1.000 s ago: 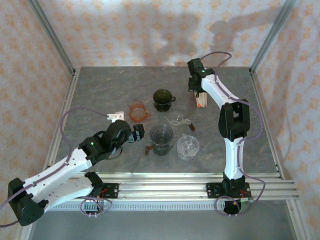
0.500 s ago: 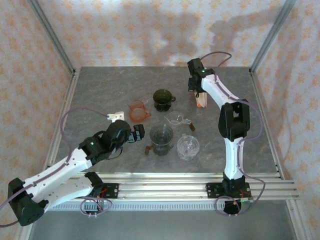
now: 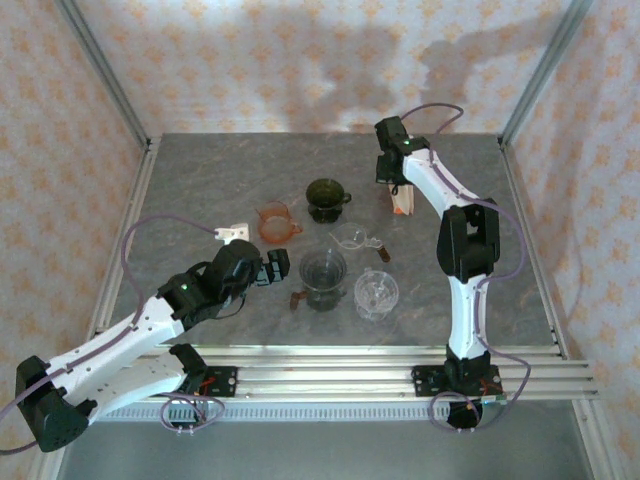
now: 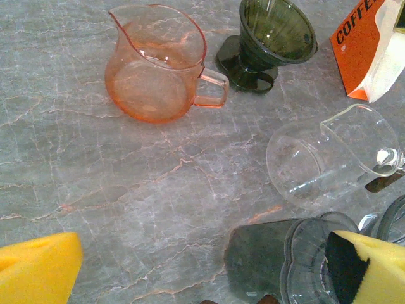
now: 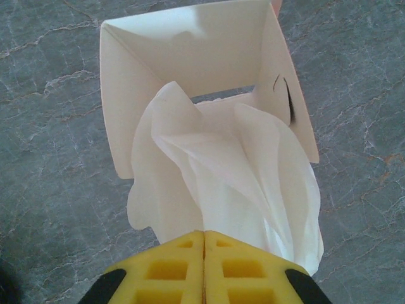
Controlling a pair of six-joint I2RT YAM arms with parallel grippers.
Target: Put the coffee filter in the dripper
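Meanwhile, the right hand (image 5: 204, 253), pressed together, pinched a white filter (image 5: 234, 158) in its box (image 5: 183, 44) at the desk's (image 3: 200, 180) two o'clock; the left hand (image 3: 275, 267) hung spread at eight o'clock.

bright, even light; soft shadows on the back wall (image 3: 300, 60); wrist views sharp.
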